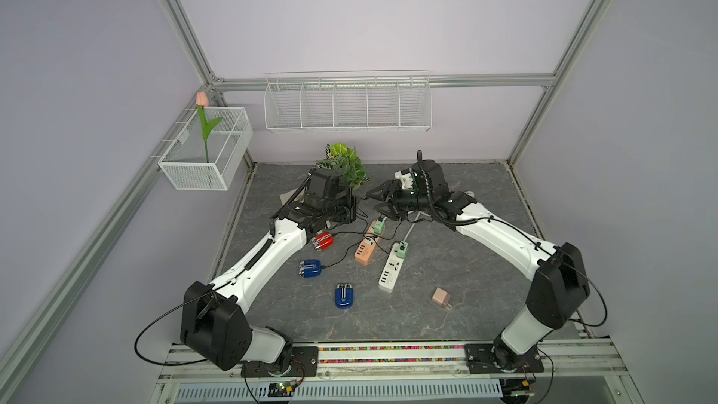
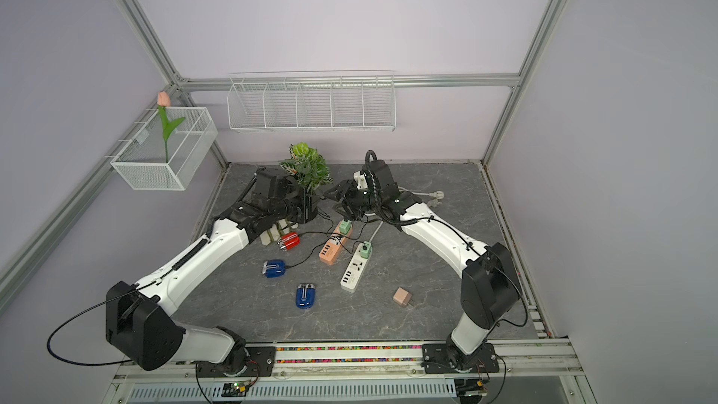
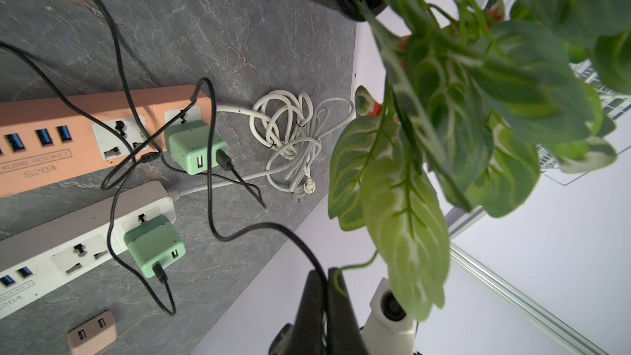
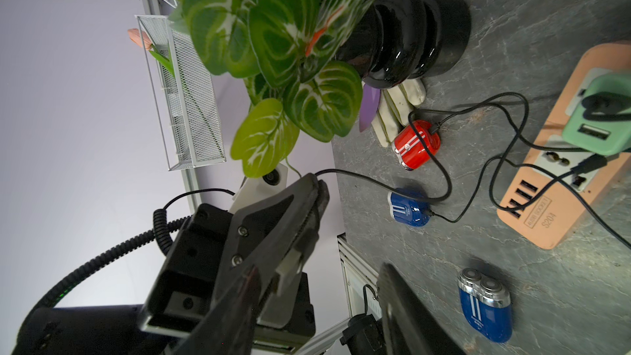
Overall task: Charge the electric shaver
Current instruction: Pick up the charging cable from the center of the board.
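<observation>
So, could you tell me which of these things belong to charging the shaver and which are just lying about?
Job: uncabled blue shaver, black cable in left hand, green adapters, orange strip, white strip.
Lying about: plant, glove, tulip, baskets, pink adapter, red shaver, cabled blue shaver.

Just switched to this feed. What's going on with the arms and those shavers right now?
The left gripper is shut on a black cable, held up beside the potted plant. The right gripper faces it close by, open and holding nothing. The red shaver and the corded blue shaver each have a cable plugged in. The loose blue shaver lies alone with no cable.
</observation>
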You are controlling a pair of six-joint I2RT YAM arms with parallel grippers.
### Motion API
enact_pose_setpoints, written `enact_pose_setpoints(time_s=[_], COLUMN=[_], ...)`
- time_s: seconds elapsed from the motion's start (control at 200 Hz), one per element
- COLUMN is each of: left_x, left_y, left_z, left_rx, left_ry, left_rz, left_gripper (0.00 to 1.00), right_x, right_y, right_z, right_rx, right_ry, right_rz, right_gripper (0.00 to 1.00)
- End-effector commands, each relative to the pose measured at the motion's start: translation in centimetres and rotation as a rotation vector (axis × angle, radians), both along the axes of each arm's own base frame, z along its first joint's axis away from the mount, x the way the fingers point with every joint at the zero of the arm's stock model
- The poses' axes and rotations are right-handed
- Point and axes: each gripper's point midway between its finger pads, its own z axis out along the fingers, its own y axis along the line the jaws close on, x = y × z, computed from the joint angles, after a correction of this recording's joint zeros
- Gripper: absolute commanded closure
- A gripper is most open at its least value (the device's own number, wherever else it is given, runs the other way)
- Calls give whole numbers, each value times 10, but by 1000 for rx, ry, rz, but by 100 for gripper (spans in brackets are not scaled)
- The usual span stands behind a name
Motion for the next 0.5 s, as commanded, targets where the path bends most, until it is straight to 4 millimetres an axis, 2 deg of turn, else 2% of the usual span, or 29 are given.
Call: enact_pose_setpoints(time_s=[0.0,0.1,0.25,0.495], left_x=[-2,-2,-1,-2], left_y=[-3,-4,-4,-3], left_z=[-8,-8,-7,-7], left_rx=[-5,-5,-4,-2], left_ry=[31,32,30,31], left_rz=[-2,-2,-1,2], left_gripper=[100,100,100,100], right_x=[6,6,9,14], right_y=[3,4,1,-6], right_z=[6,1,-3,-8], right_rx=[16,17,7,-13], right_ry=[-2,11,21,20], right_rz=[-12,-14,-25,-40], right_gripper=[41,44,66,85])
